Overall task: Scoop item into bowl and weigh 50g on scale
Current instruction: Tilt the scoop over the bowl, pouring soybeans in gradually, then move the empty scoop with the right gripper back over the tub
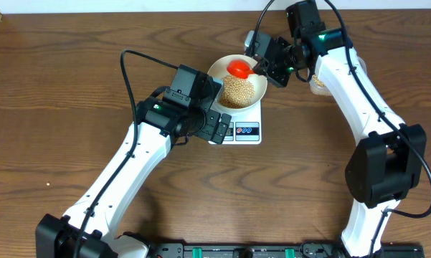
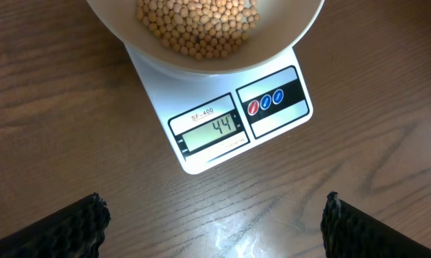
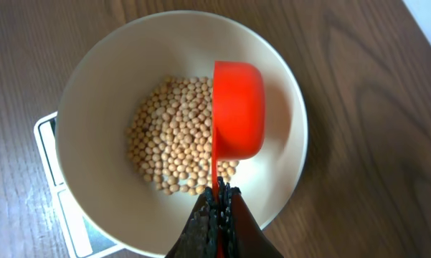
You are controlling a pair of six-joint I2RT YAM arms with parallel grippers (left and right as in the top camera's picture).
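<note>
- Scale (image 2: 201,161): flat white unit lying on the wooden desk (image 1: 72,86). Its grey display (image 2: 214,130) reads 44, and the round red and blue buttons (image 2: 267,102) sit just beside it.
- Bowl (image 3: 93,86): round and cream-white, standing on the scale's platform and overhanging its far edge.
- Beans (image 3: 172,143): a heap of small tan-yellow beans in the bottom of the bowl, with the upper wall bare all round.
- Scoop (image 3: 238,107): a red measuring scoop held over the bowl, above the far part of the heap. It is rolled onto its side, with the rim seen edge-on. No beans can be seen inside it.
- Right hand (image 3: 219,204): closed tight on the scoop's thin red handle, above the bowl's right rim.
- Left hand (image 2: 214,215): fingers spread wide and holding nothing, above the desk at the display end of the scale. It does not touch the scale.
</note>
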